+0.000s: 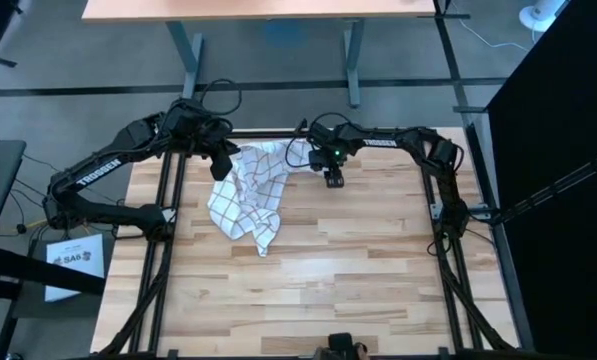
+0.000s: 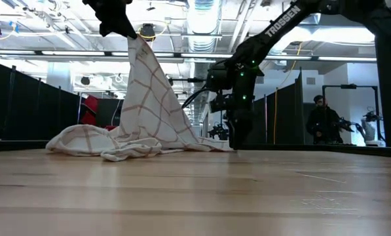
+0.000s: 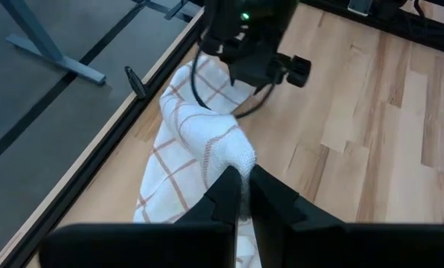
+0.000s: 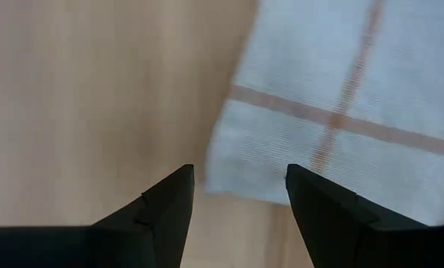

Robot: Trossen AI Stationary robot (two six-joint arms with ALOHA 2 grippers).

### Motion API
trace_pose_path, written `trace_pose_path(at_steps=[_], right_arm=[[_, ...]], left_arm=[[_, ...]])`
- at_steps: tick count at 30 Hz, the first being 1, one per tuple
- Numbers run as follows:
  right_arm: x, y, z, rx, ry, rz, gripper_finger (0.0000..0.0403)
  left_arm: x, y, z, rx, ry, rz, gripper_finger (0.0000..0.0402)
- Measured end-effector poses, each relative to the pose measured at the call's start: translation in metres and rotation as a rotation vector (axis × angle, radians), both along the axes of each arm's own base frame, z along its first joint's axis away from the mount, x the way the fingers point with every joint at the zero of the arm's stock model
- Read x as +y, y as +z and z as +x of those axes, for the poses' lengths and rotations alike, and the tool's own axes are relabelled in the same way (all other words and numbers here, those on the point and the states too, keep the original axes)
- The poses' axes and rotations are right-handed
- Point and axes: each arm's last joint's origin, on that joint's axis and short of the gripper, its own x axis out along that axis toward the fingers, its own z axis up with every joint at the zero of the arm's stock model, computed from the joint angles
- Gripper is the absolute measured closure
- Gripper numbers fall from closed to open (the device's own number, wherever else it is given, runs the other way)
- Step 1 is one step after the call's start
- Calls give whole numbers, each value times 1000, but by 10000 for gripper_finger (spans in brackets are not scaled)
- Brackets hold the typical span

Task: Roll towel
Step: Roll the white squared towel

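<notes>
The towel (image 1: 244,196), white with thin brown-red check lines, is drawn up into a peak (image 2: 135,46) under my left gripper (image 3: 242,195), which is shut on it high over the table's far left. From there it slopes down, and its bunched lower part (image 2: 110,145) lies on the wood. My right gripper (image 4: 240,195) points down, open, just above the table at the towel's right corner (image 4: 229,175). That corner lies flat on the wood ahead of the gap between the fingers, and the fingers stand clear of it. My left gripper pinches a bunched fold of the towel (image 3: 236,160) between its two fingers, which slant down from above. The cloth hangs below the fingers like a tent, fairly taut toward the right corner (image 2: 223,147), while its lower edges rest on the table.
Bare wood tabletop (image 1: 378,270) stretches to the near and right sides of the towel. Black frame rails (image 1: 168,240) run along the table's left and right sides. In the room beyond, a person (image 2: 321,121) stands far behind the table.
</notes>
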Motion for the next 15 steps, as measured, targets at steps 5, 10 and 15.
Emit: trace_pose_path(at_steps=[5,10,15], right_arm=[[-2,-8,-2,31,1,27,200],[4,-18,4,52,28,30,211],[8,-21,6,65,59,30,275]], left_arm=[[-1,0,1,-3,-7,2,393],[-1,0,1,-2,-7,1,393],[-1,0,1,0,-7,0,393]])
